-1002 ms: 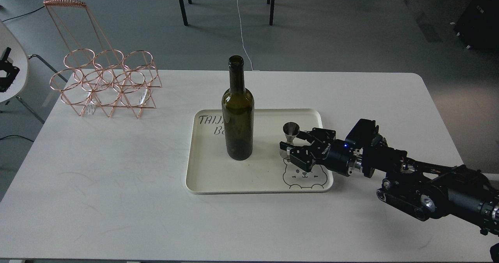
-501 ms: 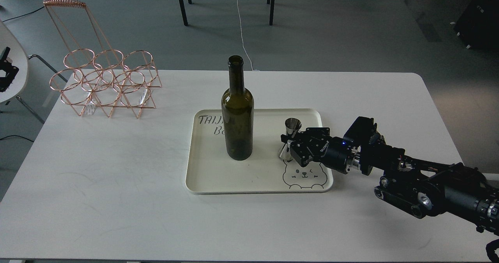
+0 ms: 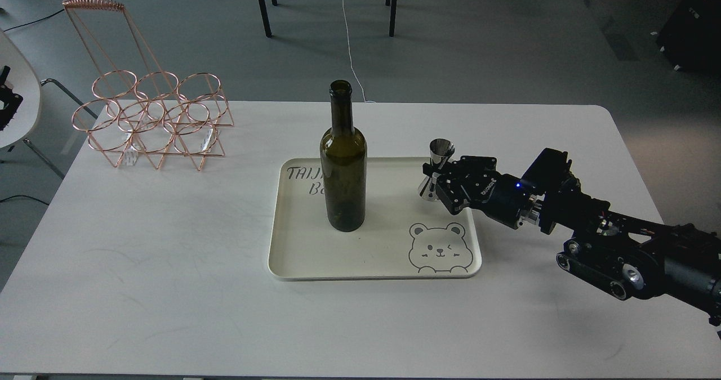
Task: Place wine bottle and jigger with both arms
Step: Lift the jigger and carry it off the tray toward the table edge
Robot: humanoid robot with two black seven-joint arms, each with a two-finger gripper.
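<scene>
The dark olive-green wine bottle [image 3: 343, 166] stands upright on the left half of a cream tray [image 3: 293, 256] in the middle of the white table. My right gripper [image 3: 435, 171] is shut on the waist of the shiny steel jigger [image 3: 437, 161] and holds it upright, lifted above the tray's far right corner. The right arm comes in from the lower right. My left arm is out of view but for part of its gripper at the left edge.
A copper wire bottle rack [image 3: 149, 118] stands at the table's far left corner. The tray has a bear drawing [image 3: 438, 247] at its near right and lettering at its far left. Chair legs and cables lie on the floor beyond the table.
My right gripper closed on the jigger, then lifted it off the tray and carried it up and to the right. The bottle has not moved.
</scene>
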